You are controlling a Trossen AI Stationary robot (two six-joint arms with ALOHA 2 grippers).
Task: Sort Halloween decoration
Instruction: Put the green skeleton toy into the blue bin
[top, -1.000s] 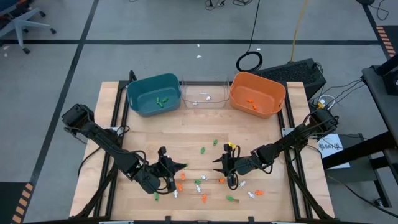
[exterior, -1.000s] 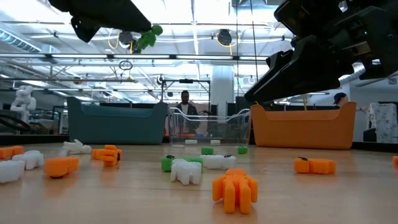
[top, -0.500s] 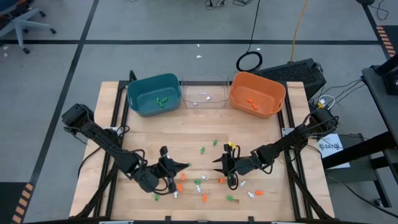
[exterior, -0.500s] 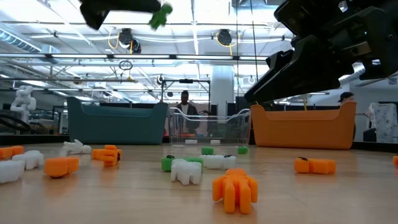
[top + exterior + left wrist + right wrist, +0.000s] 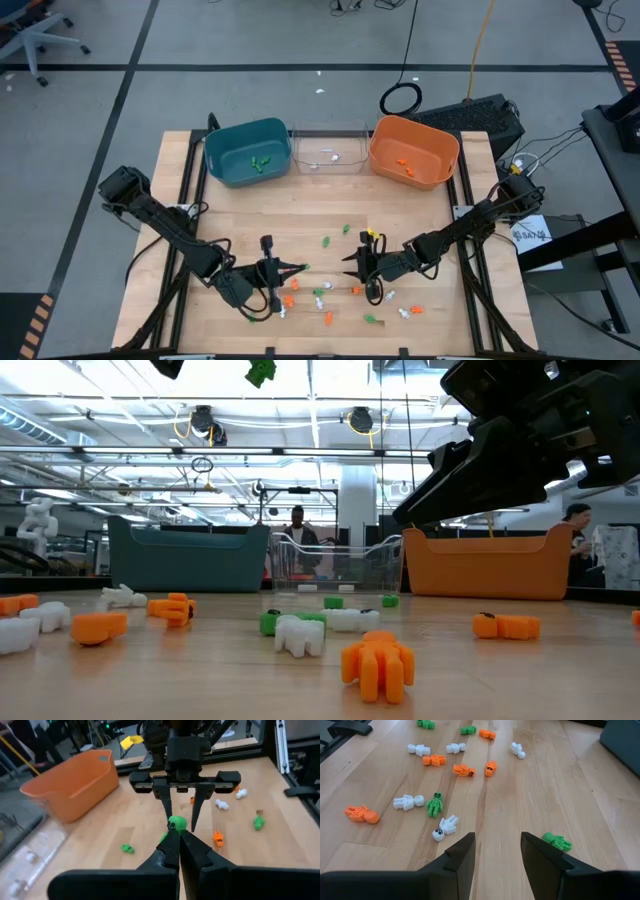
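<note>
Left gripper [image 5: 176, 836] pinched tight on 1 green trinket [image 5: 176, 824], lifted clear for the teal bin [image 5: 247, 152]; right gripper [image 5: 496, 851] gaping, empty, waiting.

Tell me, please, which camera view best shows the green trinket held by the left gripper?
The left wrist view: the green trinket sits pinched at the left gripper tips. The low view shows it at the top edge, the high view only a speck, the right wrist view nothing.
</note>
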